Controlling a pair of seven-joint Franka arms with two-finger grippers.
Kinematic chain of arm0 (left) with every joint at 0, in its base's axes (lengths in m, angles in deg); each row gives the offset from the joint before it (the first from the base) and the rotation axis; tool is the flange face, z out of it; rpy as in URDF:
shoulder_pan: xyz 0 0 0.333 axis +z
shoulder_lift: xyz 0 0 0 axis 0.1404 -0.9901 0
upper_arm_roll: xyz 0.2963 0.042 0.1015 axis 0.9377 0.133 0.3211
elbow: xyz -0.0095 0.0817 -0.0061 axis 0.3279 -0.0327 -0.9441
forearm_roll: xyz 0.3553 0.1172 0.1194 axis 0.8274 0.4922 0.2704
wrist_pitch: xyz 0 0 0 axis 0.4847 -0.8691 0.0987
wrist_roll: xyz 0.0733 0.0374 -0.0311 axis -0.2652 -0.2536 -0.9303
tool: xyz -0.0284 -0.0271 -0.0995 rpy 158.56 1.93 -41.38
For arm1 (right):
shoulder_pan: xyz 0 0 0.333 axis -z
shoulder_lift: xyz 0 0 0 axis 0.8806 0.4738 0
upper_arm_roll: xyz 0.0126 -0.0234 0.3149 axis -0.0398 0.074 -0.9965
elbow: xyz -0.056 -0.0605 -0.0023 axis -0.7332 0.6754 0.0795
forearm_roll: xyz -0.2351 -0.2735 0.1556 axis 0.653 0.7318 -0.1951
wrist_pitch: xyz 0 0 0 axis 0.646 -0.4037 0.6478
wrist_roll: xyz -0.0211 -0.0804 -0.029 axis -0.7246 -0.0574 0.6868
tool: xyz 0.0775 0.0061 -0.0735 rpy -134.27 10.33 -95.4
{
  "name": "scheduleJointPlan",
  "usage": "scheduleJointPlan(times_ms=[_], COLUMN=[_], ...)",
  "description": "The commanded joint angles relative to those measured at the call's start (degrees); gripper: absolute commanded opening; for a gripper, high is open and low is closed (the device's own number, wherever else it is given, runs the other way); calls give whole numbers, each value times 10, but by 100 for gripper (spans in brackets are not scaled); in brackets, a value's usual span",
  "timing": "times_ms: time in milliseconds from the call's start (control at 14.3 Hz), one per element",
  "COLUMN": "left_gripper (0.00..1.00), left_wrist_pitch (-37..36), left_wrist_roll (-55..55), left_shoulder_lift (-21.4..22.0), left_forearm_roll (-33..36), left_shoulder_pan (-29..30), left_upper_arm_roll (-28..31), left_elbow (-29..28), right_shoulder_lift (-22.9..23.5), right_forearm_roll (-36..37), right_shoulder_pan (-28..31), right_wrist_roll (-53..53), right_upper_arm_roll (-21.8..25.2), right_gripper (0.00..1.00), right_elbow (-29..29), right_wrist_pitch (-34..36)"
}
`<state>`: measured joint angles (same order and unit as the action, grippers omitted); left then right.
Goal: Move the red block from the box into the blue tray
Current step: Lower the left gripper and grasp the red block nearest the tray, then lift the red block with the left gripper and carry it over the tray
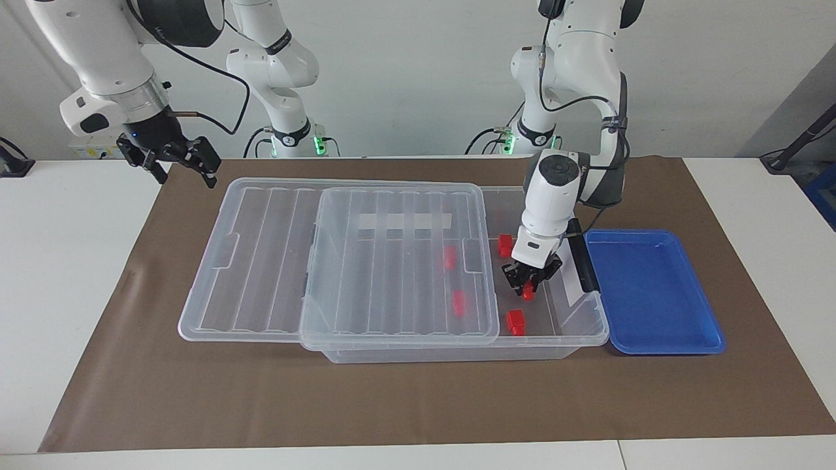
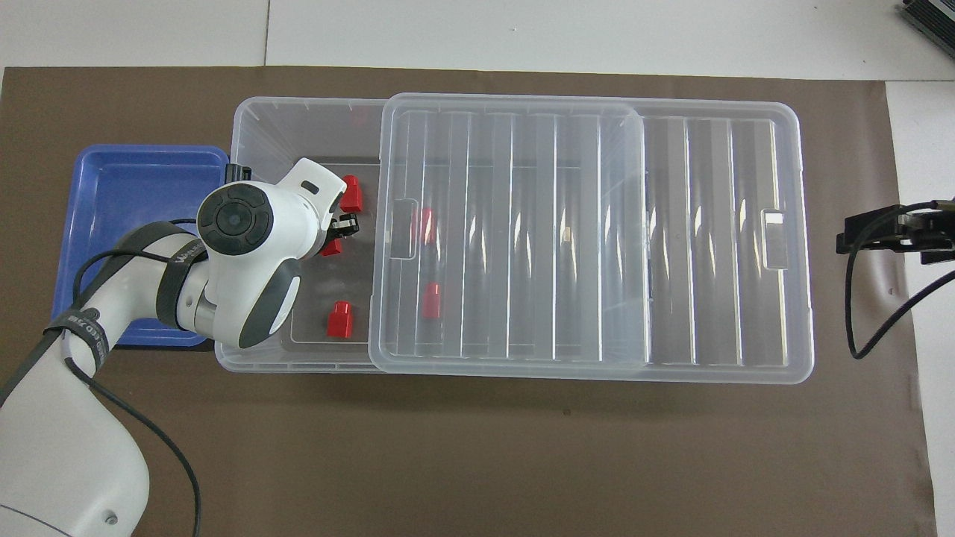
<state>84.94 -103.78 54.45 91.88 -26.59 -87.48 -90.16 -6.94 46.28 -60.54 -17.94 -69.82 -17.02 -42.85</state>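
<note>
Clear ribbed plastic box [image 1: 575, 339], glossy blue tray [image 1: 653, 294], matt brown paper mat [image 1: 392, 405]

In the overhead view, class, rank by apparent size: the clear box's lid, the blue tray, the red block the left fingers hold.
1. Ribbed clear plastic lid, largest.
2. Shallow glossy blue plastic tray, partly covered by the left arm.
3. Small red plastic block, smallest; mostly hidden under the left gripper.

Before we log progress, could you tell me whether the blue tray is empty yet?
Empty: the blue tray shows only bare blue floor in both views, no red block in it.
</note>
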Motion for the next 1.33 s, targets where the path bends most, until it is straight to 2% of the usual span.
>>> scheduleJointPlan(times_ms=[0,558,907,1047,1256], left_gripper=[0,0,0,0,0], left_wrist_pitch=[-73,-190,-317,-381,-456], left_wrist_roll=[-15,-10,-1,40,120], left_shoulder_lift=[9,16,29,29,33], left_forearm_roll=[5,-8,-19,-34,-46], left_shoulder_pan=[-3,-2,9,11,66], left_upper_arm_roll=[0,0,0,6,3], left_elbow=[46,125,208,253,283], right_shoulder_lift=[-13,-13,-13,-13,-13], right_forearm_roll=[10,9,9,9,9], right_shoulder_pan=[-10,-9,-8,-7,-7], right_wrist_roll=[-23,-21,-21,-21,-21], right_upper_arm_roll=[-5,-4,-3,-3,-3], right_gripper=[100,100,100,100,100], right_elbow=[-16,-16,-16,-16,-16], right_wrist_pitch=[-4,-4,-4,-4,-4])
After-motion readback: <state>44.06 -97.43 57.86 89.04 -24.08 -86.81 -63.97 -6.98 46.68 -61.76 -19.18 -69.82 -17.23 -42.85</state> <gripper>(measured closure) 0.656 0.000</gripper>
